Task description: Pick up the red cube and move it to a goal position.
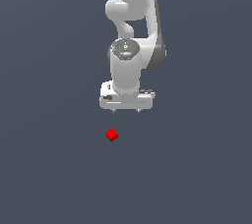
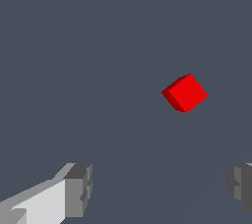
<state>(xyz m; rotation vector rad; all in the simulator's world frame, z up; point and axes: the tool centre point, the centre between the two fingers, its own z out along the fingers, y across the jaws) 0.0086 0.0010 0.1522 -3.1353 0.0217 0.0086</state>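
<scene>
Exterior view shows the white robot arm [image 1: 135, 26] reaching down from the top of the frame, its gripper [image 1: 127, 111] pointing straight down above the plain grey counter [image 1: 49, 169]. The gripper's two short fingertips stand apart, with a clear gap between them and nothing held. The red cube [image 1: 111, 134] lies on the counter near the gripper, below it in the exterior view and slightly toward that view's left, not touching it. The cube sits turned, so a corner rather than a flat face points toward the gripper.

Wrist view shows the same cube [image 2: 185, 93] alone on the counter [image 2: 74, 46], ahead of the gripper [image 2: 160, 188] and outside the gap between its fingers [image 2: 78, 188]. One finger appears with its white body and grey pad; the other shows only as a grey pad at the frame's edge, well apart from the first.
</scene>
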